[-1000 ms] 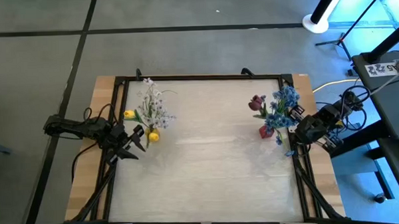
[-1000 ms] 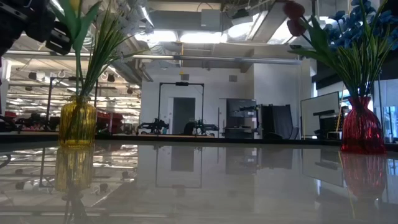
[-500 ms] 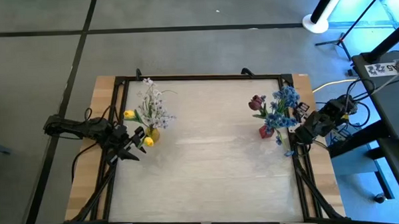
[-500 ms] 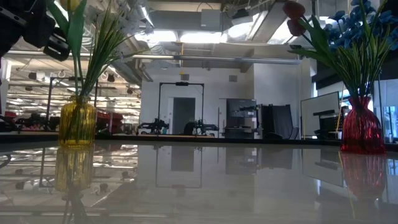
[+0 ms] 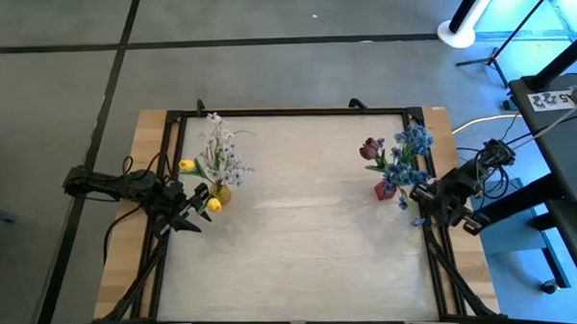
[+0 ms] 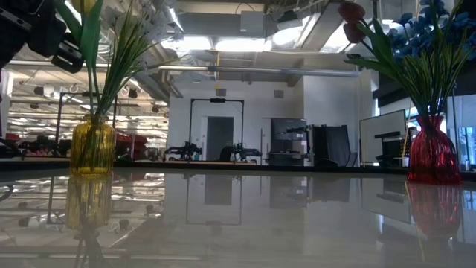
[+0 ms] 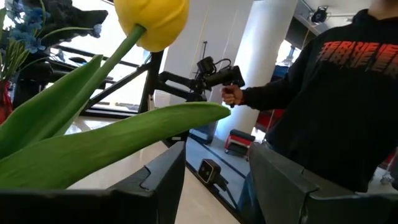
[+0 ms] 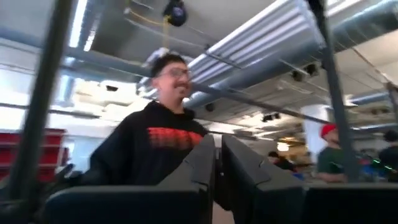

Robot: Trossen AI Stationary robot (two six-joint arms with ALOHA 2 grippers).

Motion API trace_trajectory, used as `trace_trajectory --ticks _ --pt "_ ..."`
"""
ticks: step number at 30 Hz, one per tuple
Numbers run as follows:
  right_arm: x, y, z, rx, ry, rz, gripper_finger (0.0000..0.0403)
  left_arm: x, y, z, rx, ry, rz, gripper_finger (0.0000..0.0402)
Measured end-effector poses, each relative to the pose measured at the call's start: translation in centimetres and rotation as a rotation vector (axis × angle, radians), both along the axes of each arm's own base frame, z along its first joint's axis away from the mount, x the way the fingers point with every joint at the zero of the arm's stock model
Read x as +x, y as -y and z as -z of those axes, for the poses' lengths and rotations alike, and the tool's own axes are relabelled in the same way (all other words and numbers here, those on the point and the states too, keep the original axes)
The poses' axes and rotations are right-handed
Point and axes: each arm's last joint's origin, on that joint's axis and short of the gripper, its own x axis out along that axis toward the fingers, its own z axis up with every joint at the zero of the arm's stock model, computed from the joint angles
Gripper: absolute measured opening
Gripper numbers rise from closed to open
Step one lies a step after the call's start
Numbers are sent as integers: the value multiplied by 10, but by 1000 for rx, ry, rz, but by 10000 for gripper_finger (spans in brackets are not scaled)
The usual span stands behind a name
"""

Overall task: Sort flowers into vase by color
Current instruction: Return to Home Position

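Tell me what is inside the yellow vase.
The yellow vase holds a bunch of green stems with leaves. From above, white sprigs and two yellow tulips top them. The stems' lower ends cannot be made out through the tinted glass.

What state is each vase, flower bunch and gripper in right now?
yellow vase: upright, holding white sprigs and yellow tulips.
red vase: upright, holding blue clusters and dark red tulip.
left gripper: open, empty, beside the yellow vase.
right gripper: shut, empty, at the table's right edge.
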Motion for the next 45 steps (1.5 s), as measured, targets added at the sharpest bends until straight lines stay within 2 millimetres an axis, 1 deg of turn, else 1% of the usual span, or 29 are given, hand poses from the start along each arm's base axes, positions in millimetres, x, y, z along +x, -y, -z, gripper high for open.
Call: trace_trajectory --ticks 7,10,12,13,15,17,21,24,26,30,32,45 --pt "-2 -6 7 -159 36 -174 33 0 0 0 -4 -3 0 173" --pt "2 -9 15 -212 -56 -182 33 0 0 0 -4 -3 0 173" --pt "8 -12 26 -271 -185 -178 33 0 0 0 -4 -2 0 173" --pt "10 -13 33 -296 -255 -165 33 0 0 0 -3 -2 0 173" --pt "14 -13 39 -304 -342 -104 33 0 0 0 -3 -2 0 173" --pt "16 -13 43 -308 -391 -47 33 0 0 0 -3 -2 0 173" --pt "18 -13 56 -392 -482 -26 33 0 0 0 -3 -2 0 173" --pt "20 -13 58 -410 -492 16 33 0 0 0 -2 -2 0 173" --pt "22 -12 59 -417 -498 116 33 0 0 0 -2 -2 -1 173" --pt "28 -6 63 -373 -582 379 33 0 0 0 -2 -2 -2 173" --pt "28 -5 63 -354 -587 434 33 0 0 0 -2 -2 -3 173" --pt "28 -5 63 -376 -576 421 33 0 0 0 -2 -1 -3 173"
